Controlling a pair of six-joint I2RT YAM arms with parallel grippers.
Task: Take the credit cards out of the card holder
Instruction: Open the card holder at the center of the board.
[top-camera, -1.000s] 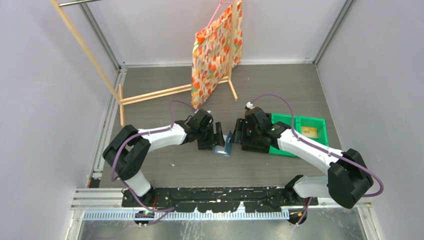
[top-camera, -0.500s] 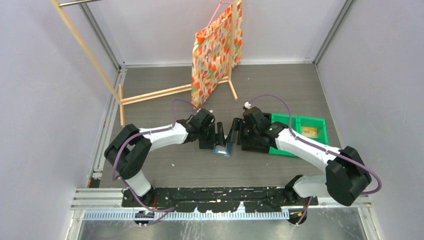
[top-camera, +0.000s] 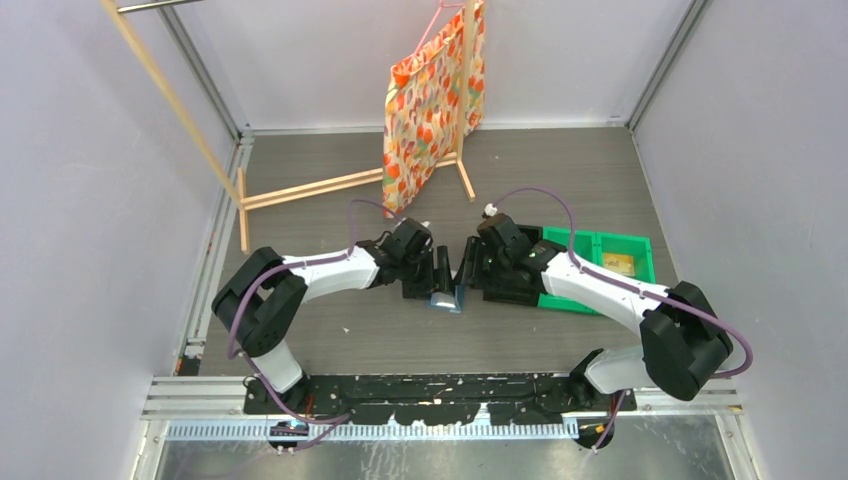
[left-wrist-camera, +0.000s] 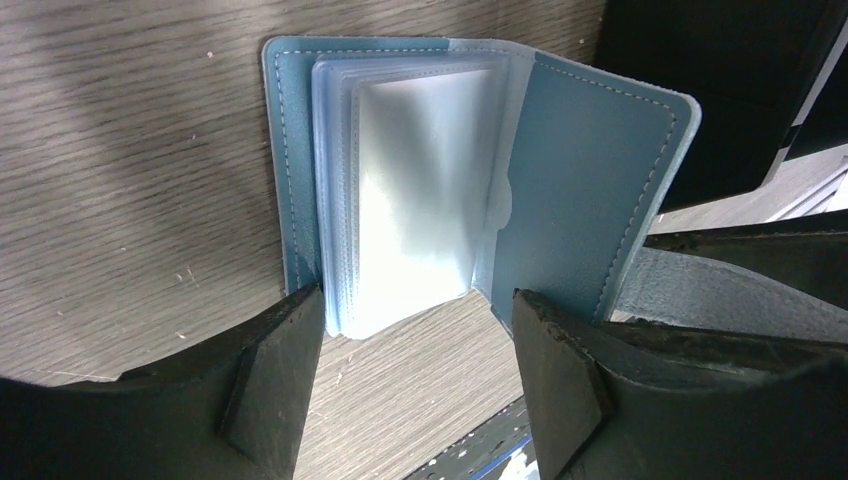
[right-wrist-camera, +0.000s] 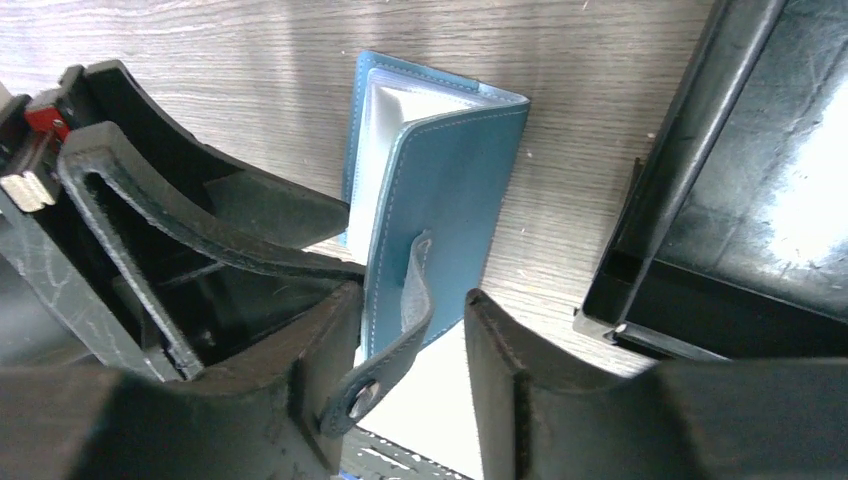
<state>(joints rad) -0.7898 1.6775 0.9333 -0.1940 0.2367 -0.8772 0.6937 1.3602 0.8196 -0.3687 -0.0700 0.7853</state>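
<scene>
The teal-blue card holder (top-camera: 447, 298) lies half open on the table between my two grippers. In the left wrist view (left-wrist-camera: 580, 190) its paler inside and the translucent sleeves (left-wrist-camera: 420, 190) face me, and I cannot tell whether the sleeves hold cards. My left gripper (left-wrist-camera: 410, 365) is open and empty, with its fingers at the holder's near edge. In the right wrist view the raised outer cover (right-wrist-camera: 450, 180) shows. Its snap strap (right-wrist-camera: 395, 350) hangs between the fingers of my open right gripper (right-wrist-camera: 410, 345), against one finger. One tan-yellow card (top-camera: 620, 264) lies in the green bin.
A black bin (top-camera: 512, 288) sits right of the holder under my right arm and shows in the right wrist view (right-wrist-camera: 750, 200). A green bin (top-camera: 640, 243) lies beside it. A flowered bag (top-camera: 430, 100) hangs on a wooden rack (top-camera: 300, 187) at the back.
My right gripper has moved left onto the holder, and the left has edged right. The gap between them has narrowed and the holder's cover stands more upright.
</scene>
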